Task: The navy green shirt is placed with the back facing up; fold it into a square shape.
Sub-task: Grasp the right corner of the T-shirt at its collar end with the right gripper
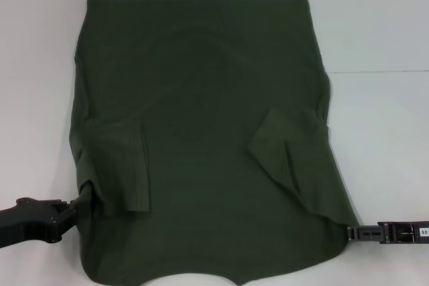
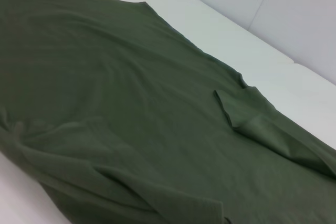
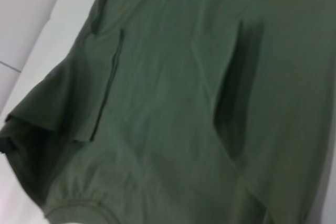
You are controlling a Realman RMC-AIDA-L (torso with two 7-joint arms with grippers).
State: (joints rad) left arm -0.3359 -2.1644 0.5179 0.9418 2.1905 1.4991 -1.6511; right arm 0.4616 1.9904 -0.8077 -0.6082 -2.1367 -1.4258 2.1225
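Note:
The navy green shirt lies spread on the white table, plain side up, with its collar at the near edge. Both short sleeves are folded inward onto the body: one on the left, one on the right. My left gripper meets the shirt's near-left shoulder edge, where the cloth bunches around its tip. At the near-right shoulder corner, the cloth is drawn to a point at my right gripper. The wrist views show the shirt but not their own fingers.
Bare white tabletop lies to the right of the shirt and beyond its hem. A seam line in the table runs off to the right. A pale wall stands behind the table.

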